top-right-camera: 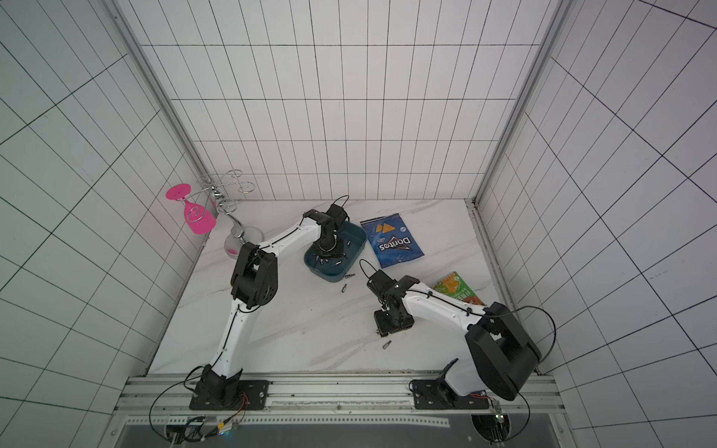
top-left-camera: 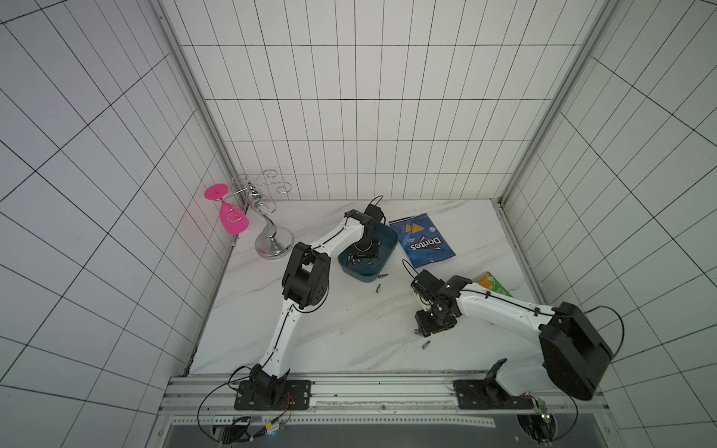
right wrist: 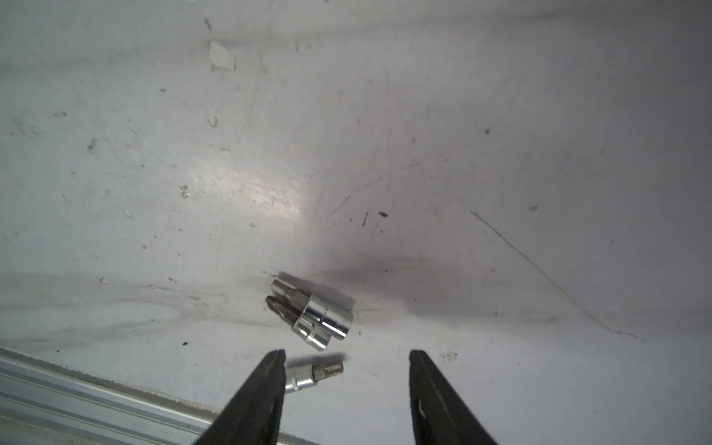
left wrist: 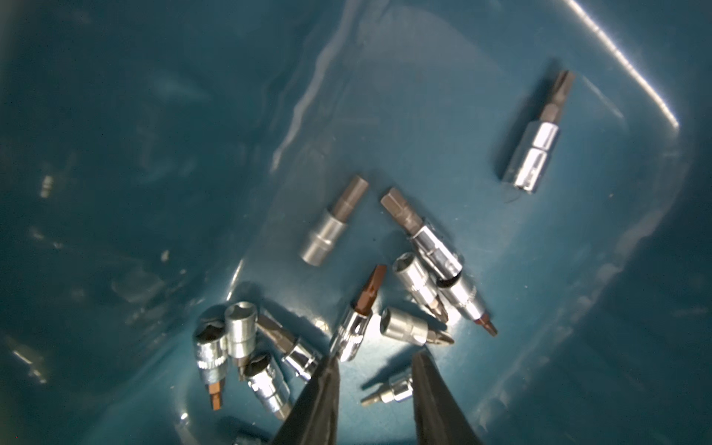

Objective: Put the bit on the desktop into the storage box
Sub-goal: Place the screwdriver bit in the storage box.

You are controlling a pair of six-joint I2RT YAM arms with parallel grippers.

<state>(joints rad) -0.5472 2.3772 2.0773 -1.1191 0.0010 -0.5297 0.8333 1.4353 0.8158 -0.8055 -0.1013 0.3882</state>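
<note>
- Now picking: right gripper (right wrist: 346, 352) low over white marble-veined desktop (top-left-camera: 349, 329), jaws spread and empty, straddling a small chrome socket bit (right wrist: 314, 374).
- Left gripper (left wrist: 375, 358) inside shallow teal plastic storage box (top-left-camera: 389, 243), jaws parted, holding nothing, above loose bits (left wrist: 327, 231).
- Next, likely: centre, close, lift, carry.
- Touching bit pair (right wrist: 316, 314) just beside target; left arm (top-left-camera: 287, 322) crowds box; blue Doritos bag (top-left-camera: 423, 242) near.

In both top views the left gripper (top-left-camera: 362, 254) covers part of the box (top-left-camera: 389, 240) floor, the bits (top-left-camera: 378, 287) on the desktop (top-left-camera: 349, 333) are too small to tell their tips, and the right arm (top-left-camera: 500, 306) hides part of the green packet (top-left-camera: 496, 282). In the right wrist view a right finger (right wrist: 266, 385) covers one end of the nearest bit (right wrist: 316, 374). In the left wrist view the picture's edge cuts off an edge bit (left wrist: 246, 440).
</note>
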